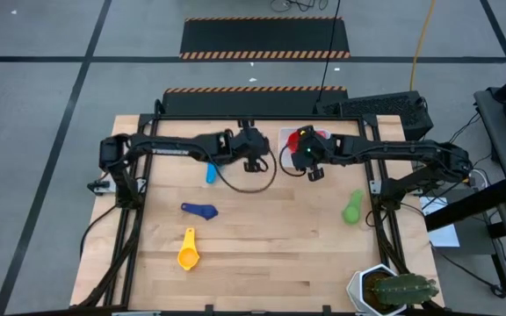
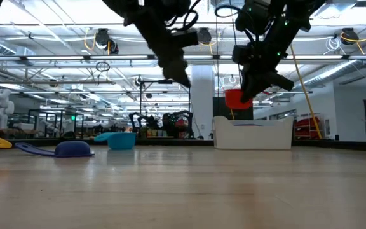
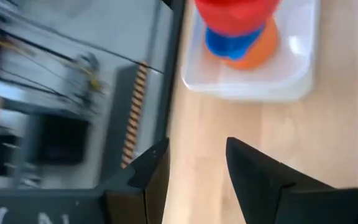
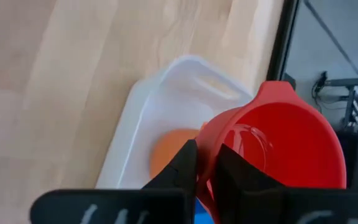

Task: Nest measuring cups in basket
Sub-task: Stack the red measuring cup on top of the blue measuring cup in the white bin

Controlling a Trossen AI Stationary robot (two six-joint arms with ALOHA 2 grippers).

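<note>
Pinching the red measuring cup [image 4: 278, 155] by its wall, the right gripper [image 1: 311, 161] is hanging above the white basket [image 2: 254, 135] at about twelve o'clock on the table [image 1: 271, 254]; in the low view the cup is sitting clear of the basket's rim, not touching it. Its fingers are pressing together on the red plastic, bowl mouth facing up. Inside the basket an orange cup [image 3: 263, 50] is lying on the floor with a blue cup [image 3: 229, 43] on it, directly under the red one.

The left gripper [image 1: 253, 161] is hovering just at nine o'clock of the basket, over bare wood, its fingers [image 3: 257, 180] standing apart and holding nothing.

The other cups are resting on the table: the light blue one [image 1: 210, 173] just at seven o'clock of the left gripper, the navy one [image 1: 200, 210] toward eight o'clock from the centre, the yellow one [image 1: 188, 252] near seven o'clock, and the green one [image 1: 352, 208] at three o'clock. A potted cactus [image 1: 393, 290] is standing at the five o'clock corner.
</note>
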